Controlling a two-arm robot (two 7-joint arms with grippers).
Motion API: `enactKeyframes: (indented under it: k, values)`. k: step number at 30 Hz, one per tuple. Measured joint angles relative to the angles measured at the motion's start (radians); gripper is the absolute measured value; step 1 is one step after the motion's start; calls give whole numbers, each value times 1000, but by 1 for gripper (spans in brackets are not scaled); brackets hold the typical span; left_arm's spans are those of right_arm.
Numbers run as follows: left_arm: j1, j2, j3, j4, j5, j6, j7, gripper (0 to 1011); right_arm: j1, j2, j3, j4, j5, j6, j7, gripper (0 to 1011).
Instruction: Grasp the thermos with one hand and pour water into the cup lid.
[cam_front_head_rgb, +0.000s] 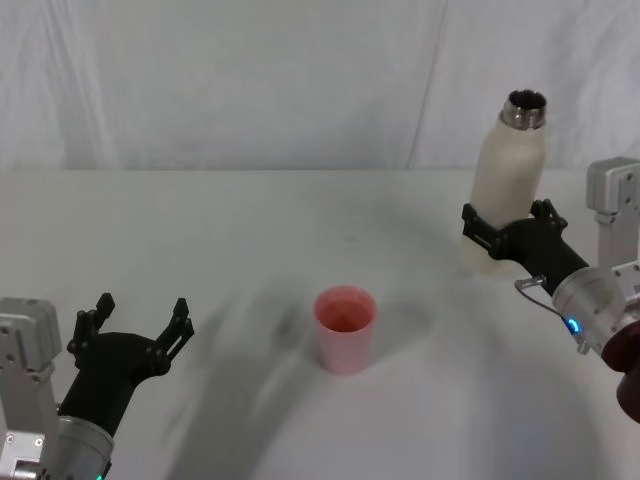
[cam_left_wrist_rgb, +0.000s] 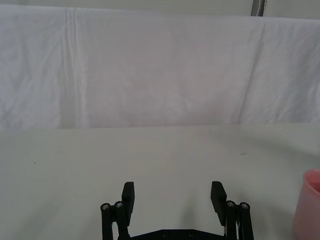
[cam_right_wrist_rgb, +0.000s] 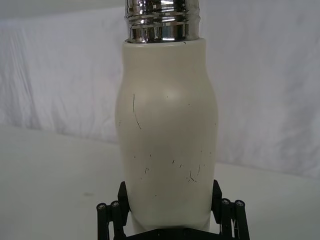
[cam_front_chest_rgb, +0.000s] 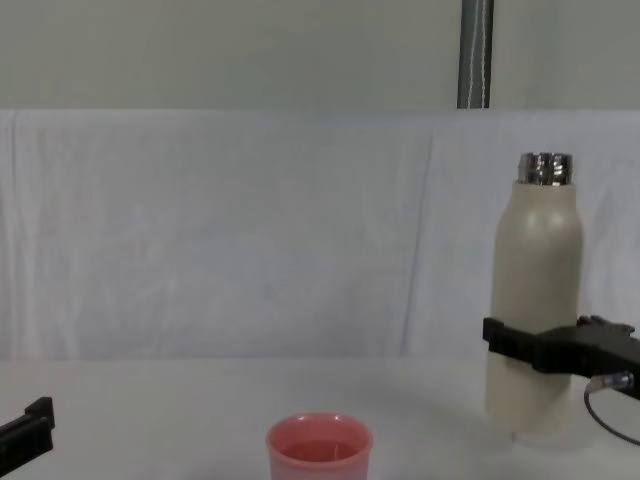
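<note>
Thermos (cam_front_head_rgb: 508, 185) stands upright at the table's (cam_front_head_rgb: 250, 230) right, uncapped, its contents hidden, the right gripper (cam_front_head_rgb: 507, 226) clamped around its lower body. Cup lid (cam_front_head_rgb: 345, 328) sits centre, open-topped, contents unclear. Left gripper (cam_front_head_rgb: 135, 322) hovers left, fingers spread

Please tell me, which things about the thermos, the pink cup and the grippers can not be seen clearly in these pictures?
- Thermos contents: walls opaque; head view shows just a dark mouth.
- Thermos top: cut by right wrist view's upper edge.
- Cup lid: mostly cut by left wrist view's edge.
- Cup lid base: below chest view's bottom edge.
- Right gripper inner pads: hidden behind the thermos.
- Left gripper: one tip inside chest view's edge.
</note>
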Motion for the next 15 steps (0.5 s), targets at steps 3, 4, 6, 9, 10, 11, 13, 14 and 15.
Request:
enactKeyframes:
  k: [3, 4, 6, 9, 10, 11, 13, 14, 15]
  values:
    - [0, 0, 0, 0, 0, 0, 0, 1001, -4, 7, 2, -24, 2, 3, 1, 959]
    - [0, 0, 0, 0, 0, 0, 0, 1001, -5, 10, 2, -31, 2, 4, 1, 959]
    - [0, 0, 0, 0, 0, 0, 0, 1001, -9, 17, 4, -48, 2, 5, 1, 959]
    - [0, 0, 0, 0, 0, 0, 0, 1001, -15, 27, 6, -73, 2, 7, 2, 959]
    - [0, 0, 0, 0, 0, 0, 0, 1001, -17, 31, 6, -80, 2, 8, 2, 959]
    - [0, 0, 0, 0, 0, 0, 0, 1001, -22, 37, 6, -91, 1, 10, 2, 959]
    - [0, 0, 0, 0, 0, 0, 0, 1001, -30, 49, 7, -114, -6, 12, 2, 959]
    - [0, 0, 0, 0, 0, 0, 0, 1001, -34, 55, 7, -123, -10, 13, 2, 959]
    - [0, 0, 0, 0, 0, 0, 0, 1001, -37, 59, 7, -131, -14, 13, 1, 959]
